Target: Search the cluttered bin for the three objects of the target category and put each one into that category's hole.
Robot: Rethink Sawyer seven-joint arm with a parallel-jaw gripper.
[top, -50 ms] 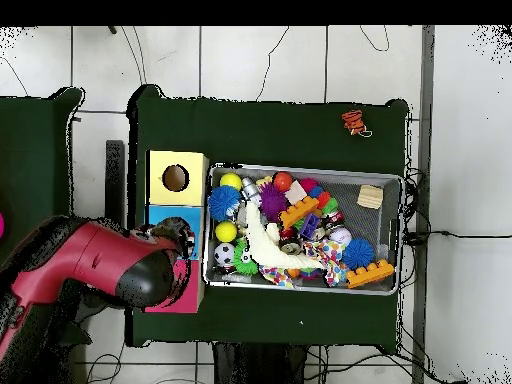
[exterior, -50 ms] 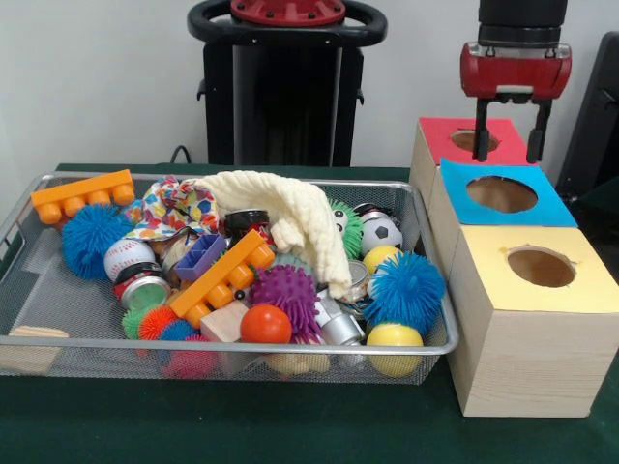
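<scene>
Gripper [exterior, -50 ms: 512,143] hangs empty with fingers apart right over the blue box, next to the red box and yellow box [exterior, -50 ms: 578,285], with the toy-stuffed wire bin [exterior, -50 ms: 429,253] alongside; no readable writing.

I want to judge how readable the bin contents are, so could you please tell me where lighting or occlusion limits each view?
Front view: even light with soft shadows; the cream knitted cloth covers toys in the silver wire-mesh bin. Overhead view: the red and black arm hides most of the red-topped wooden box, and the bin's toys are small but identifiable.
</scene>
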